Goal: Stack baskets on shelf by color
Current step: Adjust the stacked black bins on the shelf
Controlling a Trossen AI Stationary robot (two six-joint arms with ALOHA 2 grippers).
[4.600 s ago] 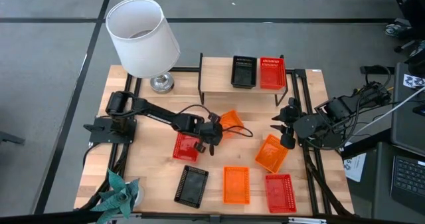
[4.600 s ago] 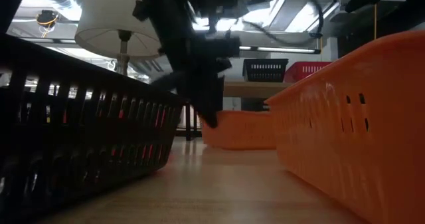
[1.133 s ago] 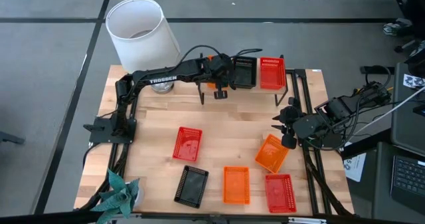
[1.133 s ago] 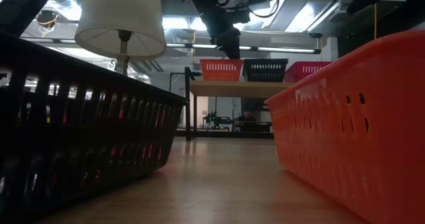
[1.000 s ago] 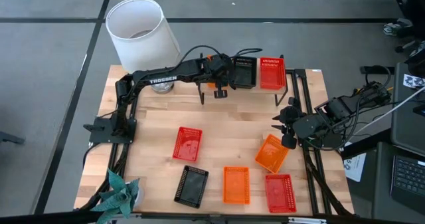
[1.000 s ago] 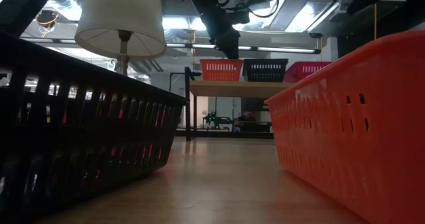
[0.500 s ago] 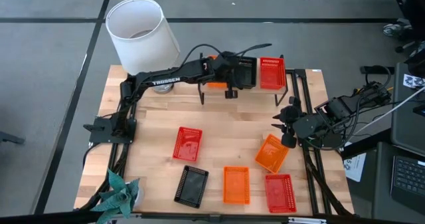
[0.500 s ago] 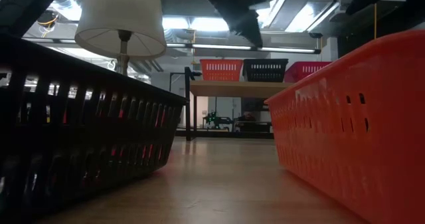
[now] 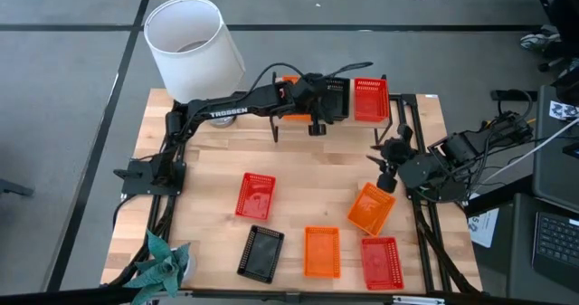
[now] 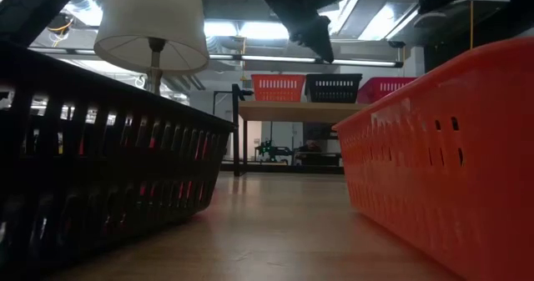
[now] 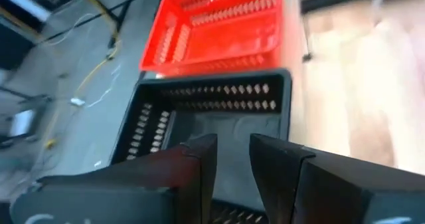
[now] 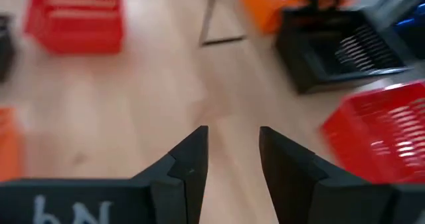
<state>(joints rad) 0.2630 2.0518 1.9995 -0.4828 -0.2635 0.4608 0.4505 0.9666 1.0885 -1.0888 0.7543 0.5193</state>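
Note:
The shelf (image 9: 298, 126) stands at the table's far edge and carries an orange basket (image 9: 289, 81), a black basket (image 9: 335, 95) and a red basket (image 9: 371, 99) side by side on its plank. My left gripper (image 9: 316, 117) hovers open over the black basket (image 11: 212, 111), touching nothing; the low view shows it (image 10: 310, 29) well above the shelf (image 10: 300, 111). My right gripper (image 9: 380, 158) is open near the table's right edge, above the wood (image 12: 234, 141). On the table lie a red basket (image 9: 255, 195), a black one (image 9: 261, 252), an orange one (image 9: 321, 251), another red (image 9: 381, 262) and a tilted orange (image 9: 370, 208).
A white-shaded lamp (image 9: 194, 52) stands at the far left corner beside the shelf. A small green plant (image 9: 163, 264) sits at the near left corner. Bare wood (image 9: 312, 169) lies between the shelf and the loose baskets. Cables and equipment crowd the right side (image 9: 507, 151).
My left gripper has moved toward the table's far edge, from over the middle of the table to over the black basket on the shelf, and risen a lot. The orange basket is now on the shelf. My right gripper has shifted slightly toward the far edge.

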